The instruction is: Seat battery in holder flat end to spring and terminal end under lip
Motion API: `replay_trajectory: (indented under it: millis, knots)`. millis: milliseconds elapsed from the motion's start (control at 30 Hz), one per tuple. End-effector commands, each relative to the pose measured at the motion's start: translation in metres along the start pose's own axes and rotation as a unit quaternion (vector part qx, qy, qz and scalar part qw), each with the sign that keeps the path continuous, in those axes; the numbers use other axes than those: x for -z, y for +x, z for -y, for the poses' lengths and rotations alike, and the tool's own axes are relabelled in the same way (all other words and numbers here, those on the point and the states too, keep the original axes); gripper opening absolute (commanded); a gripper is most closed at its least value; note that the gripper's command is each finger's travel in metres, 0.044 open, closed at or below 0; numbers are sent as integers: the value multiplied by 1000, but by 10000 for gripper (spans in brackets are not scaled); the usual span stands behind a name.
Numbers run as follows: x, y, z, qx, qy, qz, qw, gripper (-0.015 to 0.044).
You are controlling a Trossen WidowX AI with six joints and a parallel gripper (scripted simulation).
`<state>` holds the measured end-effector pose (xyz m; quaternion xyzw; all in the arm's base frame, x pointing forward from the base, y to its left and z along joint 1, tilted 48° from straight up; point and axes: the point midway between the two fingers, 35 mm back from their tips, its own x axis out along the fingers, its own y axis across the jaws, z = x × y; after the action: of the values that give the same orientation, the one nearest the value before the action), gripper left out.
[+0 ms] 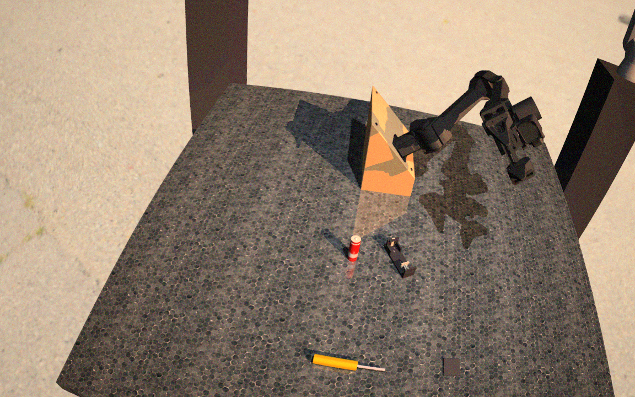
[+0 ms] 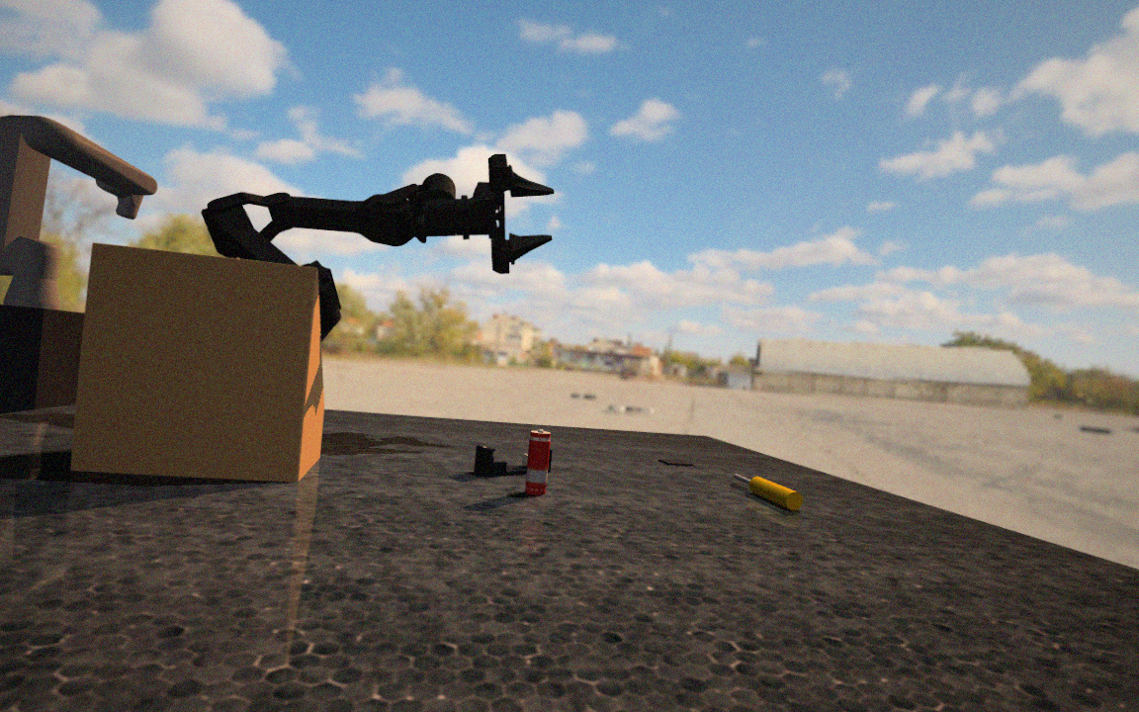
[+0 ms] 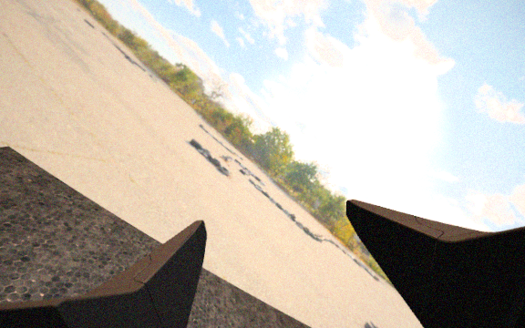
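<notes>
Nearest on the surface (image 1: 261,306) lies a yellow screwdriver (image 1: 334,361); my gripper (image 2: 527,212) gapes wide, empty, and the upright battery (image 1: 354,247) looks light, rigid, slick, best pinched mid-body.

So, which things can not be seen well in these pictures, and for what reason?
- Holder: too small in the top view to show spring or lip; in the exterior view the battery partly covers it.
- Battery: which end is up is too small to tell.
- Wrist view: only the open gripper, ground and sky; neither battery nor holder appears.
- Arm base: hidden behind the orange box in the exterior view.
- Dark square: too small to identify.
</notes>
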<state>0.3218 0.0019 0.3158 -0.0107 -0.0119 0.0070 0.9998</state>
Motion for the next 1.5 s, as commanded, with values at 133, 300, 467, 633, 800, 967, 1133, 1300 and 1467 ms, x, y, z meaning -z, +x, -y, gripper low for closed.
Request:
replay_trajectory:
  millis: [133,300,467,633,800,967,1133,1300,1467]
  knots:
    - [50,30,1,-27,-10,-122,992,269]
    - [125,53,4,-71,3,-288,955,138]
    - [195,54,4,-111,63,-440,889,6]
    - [255,40,3,-144,146,-569,796,0]
    - [299,19,-1,-173,242,-665,686,0]
    - [330,0,-5,-188,347,-725,564,0]
    - [333,-3,-5,-189,362,-731,547,0]
    - [358,-5,-31,-189,362,-731,548,0]
    - [385,-14,-64,-190,363,-730,547,0]
